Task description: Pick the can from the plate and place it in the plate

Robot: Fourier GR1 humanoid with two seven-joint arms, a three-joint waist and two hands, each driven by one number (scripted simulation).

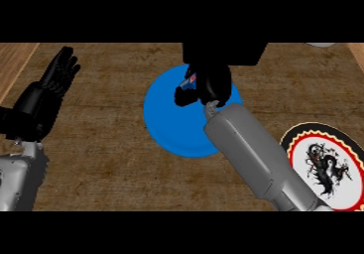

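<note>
My right hand (206, 84) is curled round the can (189, 83), over the blue plate (170, 124). Risk: the smooth metal cylinder slips or tips as I carry it to the patterned plate (344, 149), a glossy disc with a dragon. Wood-grain counter (104, 158). Left hand (56, 79) rests with fingers straight.

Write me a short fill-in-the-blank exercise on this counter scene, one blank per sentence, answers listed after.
1. The right hand is curled round the ____ above the blue plate.
2. The left hand rests with its fingers ____ at the view's left.
3. The plate with the dragon picture has a rim ringed in ____.

Missing words: can; open; red
</note>
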